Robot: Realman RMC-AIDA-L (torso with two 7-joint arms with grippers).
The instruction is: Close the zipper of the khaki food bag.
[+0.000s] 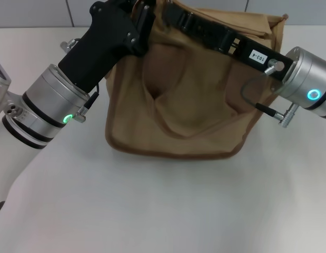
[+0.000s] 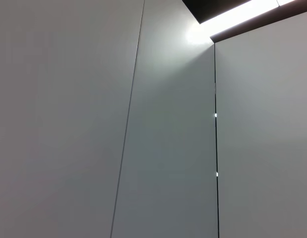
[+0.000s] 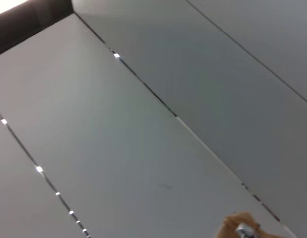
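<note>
With the khaki food bag (image 1: 189, 116) standing on the white table (image 1: 168, 211), our left gripper (image 1: 144, 13) and right gripper (image 1: 176, 16) both reach over its top, their grip impossible to tell, and we judge the soft, light canvas needs bracing while the hidden zipper pull is drawn.

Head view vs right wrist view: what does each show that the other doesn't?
Head only: the khaki food bag standing on the white table, the left gripper at its top left edge and the right gripper reaching across its top; fingertips hidden.
Right wrist only: a bright strip light.
Shared: grey wall panels with seams, and possibly the bag, as a small tan scrap at the wrist picture's edge. The zipper shows in neither.
</note>
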